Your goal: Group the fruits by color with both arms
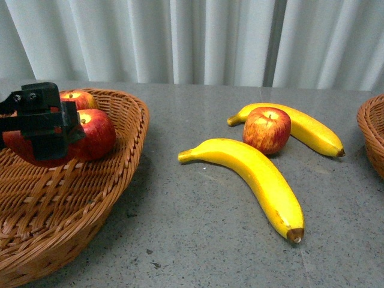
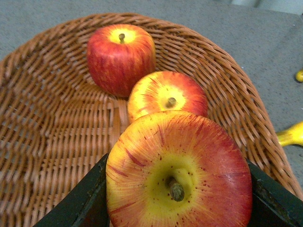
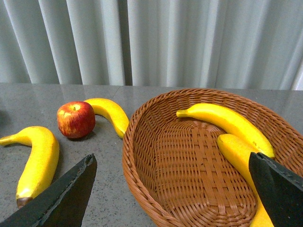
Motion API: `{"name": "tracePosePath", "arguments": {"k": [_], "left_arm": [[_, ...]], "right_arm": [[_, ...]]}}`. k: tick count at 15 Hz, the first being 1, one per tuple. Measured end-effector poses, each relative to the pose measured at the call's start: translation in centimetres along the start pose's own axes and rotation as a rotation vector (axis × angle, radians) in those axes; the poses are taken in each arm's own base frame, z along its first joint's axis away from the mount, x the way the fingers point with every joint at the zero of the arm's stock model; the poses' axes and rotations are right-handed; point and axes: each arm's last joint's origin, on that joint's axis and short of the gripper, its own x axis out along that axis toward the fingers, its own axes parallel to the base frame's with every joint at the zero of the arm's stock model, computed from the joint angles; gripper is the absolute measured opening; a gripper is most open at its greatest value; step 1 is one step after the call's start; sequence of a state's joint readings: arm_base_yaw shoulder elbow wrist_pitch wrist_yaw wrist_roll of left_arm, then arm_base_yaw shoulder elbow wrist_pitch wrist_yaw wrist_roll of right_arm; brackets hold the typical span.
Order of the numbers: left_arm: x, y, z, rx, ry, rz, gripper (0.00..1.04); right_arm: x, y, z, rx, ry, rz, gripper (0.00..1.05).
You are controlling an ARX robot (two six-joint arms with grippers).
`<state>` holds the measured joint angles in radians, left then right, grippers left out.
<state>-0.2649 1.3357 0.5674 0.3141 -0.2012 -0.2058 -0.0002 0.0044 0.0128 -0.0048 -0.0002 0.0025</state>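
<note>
At the left of the front view, our left gripper (image 1: pixel 43 126) is clamped on the held apple (image 2: pixel 179 172), above the left basket (image 1: pixel 129 129). In that basket lie the middle apple (image 2: pixel 168 97) and the far apple (image 2: pixel 120 56). Our right gripper (image 3: pixel 171 163) is spread wide and empty over the right basket (image 3: pixel 137 123), which holds two bananas (image 3: pixel 227 120). At frame centre, the table apple (image 1: pixel 266 129) sits against the rear banana (image 1: pixel 312 132), with the front banana (image 1: pixel 252 174) nearby.

Wicker basket (image 2: pixel 47 118), glossy apple (image 2: pixel 180 170), stone-like table (image 1: pixel 198 240).
</note>
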Motion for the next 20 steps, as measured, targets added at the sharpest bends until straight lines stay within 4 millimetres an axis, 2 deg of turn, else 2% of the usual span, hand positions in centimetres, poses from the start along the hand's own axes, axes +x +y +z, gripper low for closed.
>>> {"name": "tracePosePath", "arguments": {"k": [6,8,10,12,13,14,16,20], "left_arm": [[-0.3,-1.4,-1.0,-0.031,0.053,-0.032,0.66],[-0.5,-1.2,-1.4,-0.045,0.073,-0.019,0.83],[-1.1,-1.1,-0.9,-0.067,0.049,-0.023,1.0],[-2.0,-1.5,-0.3,-0.07,0.019,-0.049,0.98],[-2.9,-3.4,1.8,-0.04,-0.066,-0.152,0.98],[-2.5,-6.0,5.1,0.124,-0.182,-0.336,0.98],[-1.0,-7.5,5.8,0.243,-0.176,-0.416,0.98],[3.6,-10.2,6.7,0.456,-0.111,-0.551,0.98]], "right_arm": [[0.0,0.0,0.0,0.0,0.0,0.0,0.98],[0.0,0.0,0.0,0.0,0.0,0.0,0.98],[0.0,0.0,0.0,0.0,0.0,0.0,0.98],[0.0,0.0,0.0,0.0,0.0,0.0,0.98],[0.0,0.0,0.0,0.0,0.0,0.0,0.98],[0.0,0.0,0.0,0.0,0.0,0.0,0.98],[0.0,0.0,0.0,0.0,0.0,0.0,0.98],[0.0,0.0,0.0,0.0,0.0,0.0,0.98]]}}
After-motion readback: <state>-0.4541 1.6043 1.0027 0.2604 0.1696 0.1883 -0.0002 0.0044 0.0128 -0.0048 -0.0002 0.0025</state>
